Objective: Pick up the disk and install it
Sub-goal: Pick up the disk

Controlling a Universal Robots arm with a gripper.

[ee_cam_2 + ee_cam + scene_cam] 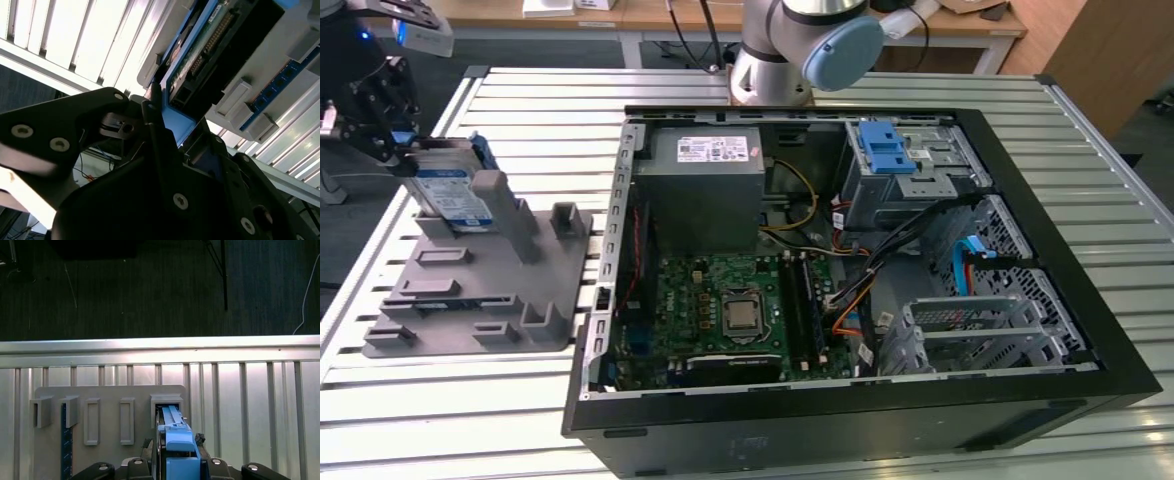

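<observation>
Here's the hand (175, 446) up over the grey holder block (480, 290), and it's clamped on the disk (454, 195): in the first wrist view a dark finger (146, 446) sits on each side of the blue carrier frame, with no gap showing. The disk hangs straight below the hand, standing on edge and leaning a little, its lower end down in a slot of the block. In the second wrist view you see the disk's underside just past the fingers, green board and connector pins showing. A thin blue strip (63, 440) stands in another slot of the block, off to one side of the hand. The block lies flat on the slatted tabletop (1067, 130). Well apart from the hand, toward the exterior view's right, lies the open computer case (1014, 400), with its grey power-supply box (700, 185), the blue latch (887, 150) and a metal drive cage (974, 320) inside.
</observation>
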